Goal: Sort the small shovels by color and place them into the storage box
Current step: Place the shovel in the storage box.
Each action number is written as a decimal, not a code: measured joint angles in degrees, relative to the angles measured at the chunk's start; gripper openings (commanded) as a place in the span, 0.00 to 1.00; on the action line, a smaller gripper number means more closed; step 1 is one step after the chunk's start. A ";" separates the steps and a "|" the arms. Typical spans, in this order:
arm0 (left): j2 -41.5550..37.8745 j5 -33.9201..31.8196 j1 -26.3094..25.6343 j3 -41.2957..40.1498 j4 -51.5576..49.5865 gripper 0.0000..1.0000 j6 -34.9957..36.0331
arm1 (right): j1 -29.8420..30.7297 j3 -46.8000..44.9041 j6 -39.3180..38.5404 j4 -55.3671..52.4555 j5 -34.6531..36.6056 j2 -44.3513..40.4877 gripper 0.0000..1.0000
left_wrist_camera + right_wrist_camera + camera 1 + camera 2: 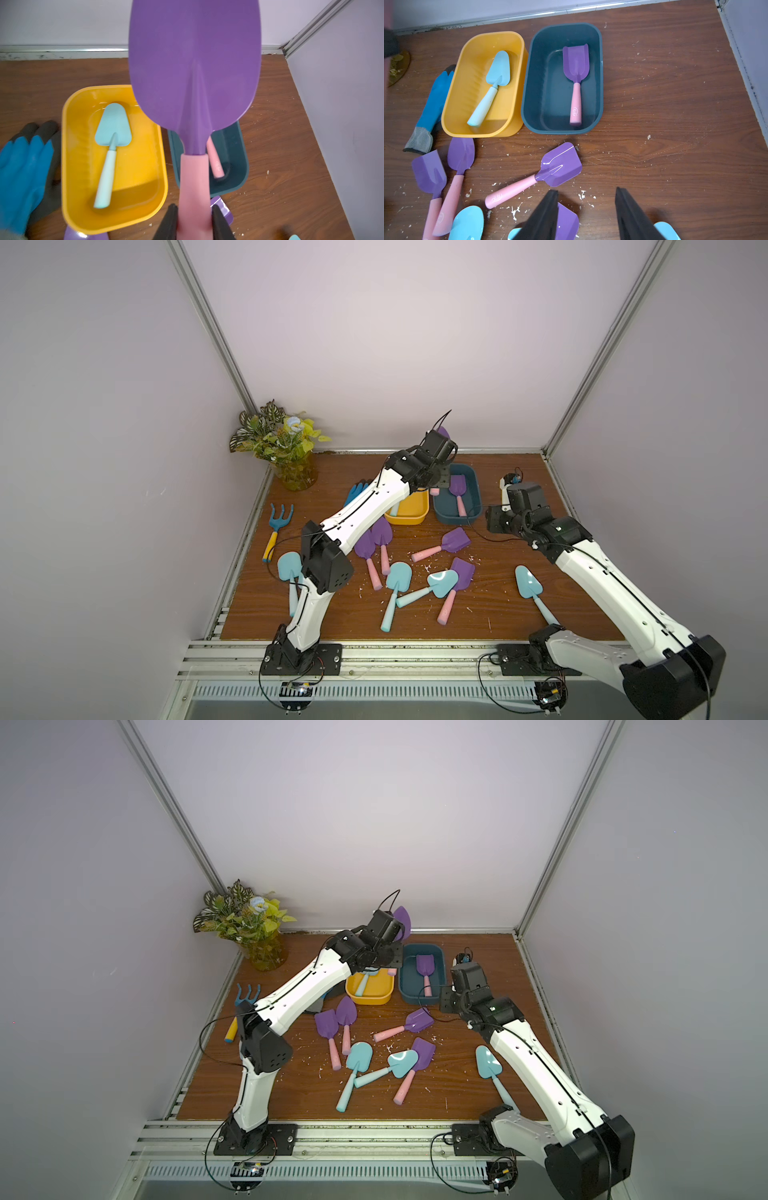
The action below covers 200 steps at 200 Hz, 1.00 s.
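Pink handle [193, 180], clamped tight between the left gripper's [194, 207] black jaws, carries a purple-bladed shovel [193, 62] raised above the dark teal box's [600, 83] edge on the side of the yellow box [452, 99]. To finish well, I would shift it fully over the teal box, tip the blade down and release low, beside the purple shovel [576, 64] lying inside. The held blade is rounded, smooth and glossy. The right gripper [586, 190] hangs parted and empty by the teal box's near corner.
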 measured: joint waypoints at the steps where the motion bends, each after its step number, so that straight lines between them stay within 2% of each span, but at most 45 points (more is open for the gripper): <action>1: 0.28 0.11 0.00 0.35 0.00 0.00 0.02 | 0.00 -0.02 0.02 -0.04 0.02 -0.02 0.51; 24: 8.66 2.10 0.00 9.97 0.37 0.00 0.11 | -0.24 -0.17 0.09 -0.48 0.15 -0.07 0.51; 43: 12.90 3.45 0.00 12.26 1.75 0.00 -0.35 | -0.26 -0.17 0.09 -0.50 0.17 -0.07 0.51; 95: 20.70 6.47 0.00 11.80 5.81 0.00 -2.93 | -0.26 -0.17 0.07 -0.48 0.17 0.11 0.51; 139: 21.70 6.82 0.00 7.96 10.21 0.00 -4.35 | -0.26 -0.22 0.02 -0.44 0.13 1.05 0.51; 200: 24.06 6.23 0.00 7.72 14.29 0.00 -5.25 | -0.37 -1.73 -0.31 -0.50 0.13 1.05 0.51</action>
